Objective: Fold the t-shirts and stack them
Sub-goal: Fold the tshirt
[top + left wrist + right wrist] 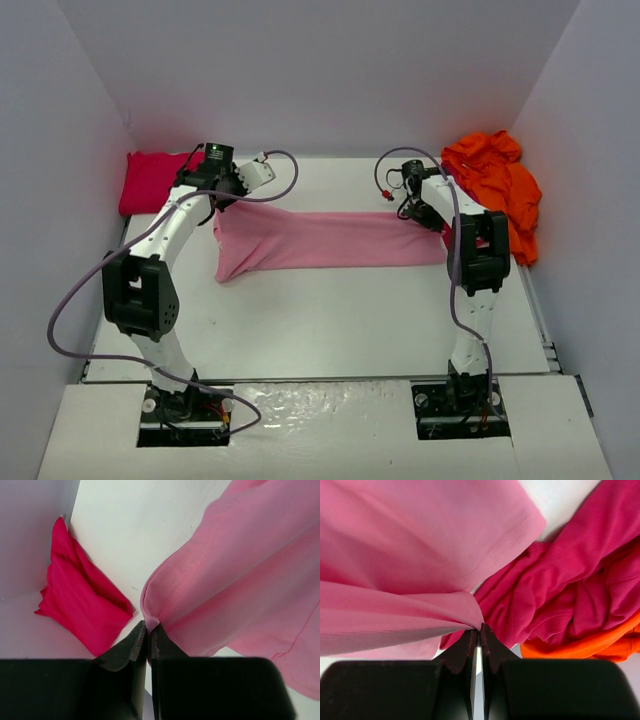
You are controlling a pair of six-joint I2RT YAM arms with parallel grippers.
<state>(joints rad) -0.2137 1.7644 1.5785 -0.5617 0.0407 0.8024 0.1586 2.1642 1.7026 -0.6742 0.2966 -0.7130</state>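
Setting: white desk (330,320), pale walls on three sides.

Light pink t-shirt (320,240): mid-desk, stretched between both arms.

Left pincer (148,626): clenched on a stitched edge at the shirt's left end.

Right pincer (479,629): clenched on a bunched fold at its right end.

Red t-shirt (150,180): folded, far-left corner.

Bright orange t-shirt (500,180) and dark crimson t-shirt (570,580): heaped together, far right.

Handling: keep tension even and both ends level. Lay the cloth flat before letting go, apart from the heap.
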